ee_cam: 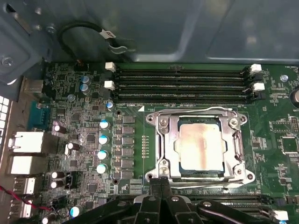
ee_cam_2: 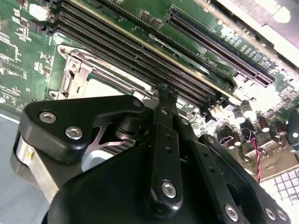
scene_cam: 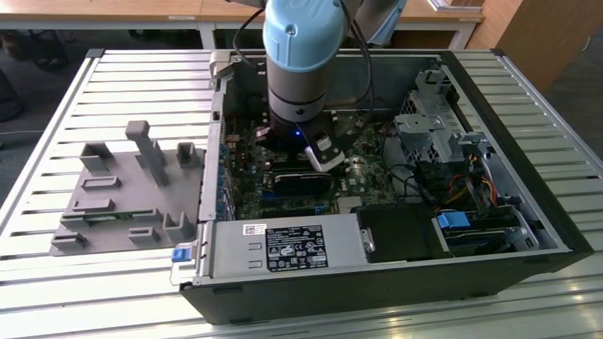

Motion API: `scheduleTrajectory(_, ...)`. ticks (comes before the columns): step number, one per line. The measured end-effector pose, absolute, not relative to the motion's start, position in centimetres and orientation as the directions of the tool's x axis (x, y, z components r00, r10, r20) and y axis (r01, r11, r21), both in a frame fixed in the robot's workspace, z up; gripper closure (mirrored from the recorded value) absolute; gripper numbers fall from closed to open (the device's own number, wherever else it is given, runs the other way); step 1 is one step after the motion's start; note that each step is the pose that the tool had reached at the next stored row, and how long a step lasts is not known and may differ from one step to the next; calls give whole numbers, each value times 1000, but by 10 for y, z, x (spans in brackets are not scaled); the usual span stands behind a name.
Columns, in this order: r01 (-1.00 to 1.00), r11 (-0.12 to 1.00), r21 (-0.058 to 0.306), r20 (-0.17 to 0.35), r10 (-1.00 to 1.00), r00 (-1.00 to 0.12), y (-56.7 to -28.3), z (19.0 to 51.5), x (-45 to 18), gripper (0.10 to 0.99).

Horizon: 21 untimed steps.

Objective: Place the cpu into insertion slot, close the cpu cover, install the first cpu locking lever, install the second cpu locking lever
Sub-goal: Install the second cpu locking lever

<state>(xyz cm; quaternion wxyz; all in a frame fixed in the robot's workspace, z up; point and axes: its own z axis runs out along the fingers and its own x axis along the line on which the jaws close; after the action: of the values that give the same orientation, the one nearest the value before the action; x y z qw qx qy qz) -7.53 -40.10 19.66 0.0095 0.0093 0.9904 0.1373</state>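
The cpu (ee_cam: 201, 147), a dull silver square, lies in the insertion slot (ee_cam: 244, 173) on the green board. The cpu cover (ee_cam: 170, 140), a silver frame, lies flat over it, and the chip shows through its window. A thin wire lever (ee_cam: 205, 110) runs along the socket's edge nearest the memory slots. My gripper (ee_cam: 161, 184) has its two black fingers pressed together, their tips at the socket's opposite edge. In the second wrist view the gripper (ee_cam_2: 167, 91) points at the board beside the socket (ee_cam_2: 79, 77). In the exterior view the gripper (scene_cam: 320, 152) is down inside the open computer case.
Long black memory slots (ee_cam: 182, 84) run beside the socket. Capacitors (ee_cam: 103, 140) and rear ports (ee_cam: 23, 144) crowd one side. The power supply box (scene_cam: 282, 247), drive cage (scene_cam: 433, 134) and cables (scene_cam: 471, 187) fill the case. A grey fixture (scene_cam: 123, 191) stands at the exterior view's left.
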Motion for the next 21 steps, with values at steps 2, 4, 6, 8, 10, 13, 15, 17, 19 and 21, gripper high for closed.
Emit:
scheduleTrajectory(2,16,959,282,-16,21,-1000,-401,195,-76,980)
scheduleTrajectory(4,16,956,292,-16,21,-1000,-401,194,-77,980)
scheduleTrajectory(6,16,954,299,-16,21,-1000,-401,193,-77,980)
scheduleTrajectory(8,16,953,303,-16,22,-1000,-401,191,-78,980)
scheduleTrajectory(10,16,952,305,-16,22,-1000,-401,189,-78,980)
scheduleTrajectory(13,16,951,310,-15,22,-1000,-401,188,-80,980)
scheduleTrajectory(15,16,950,311,-15,22,-1000,-401,187,-81,980)
scheduleTrajectory(17,16,950,312,-15,22,-1000,-401,187,-82,980)
scheduleTrajectory(19,16,950,312,-16,22,-1000,-401,188,-82,980)
scheduleTrajectory(21,16,950,312,-16,22,-1000,-401,191,-82,980)
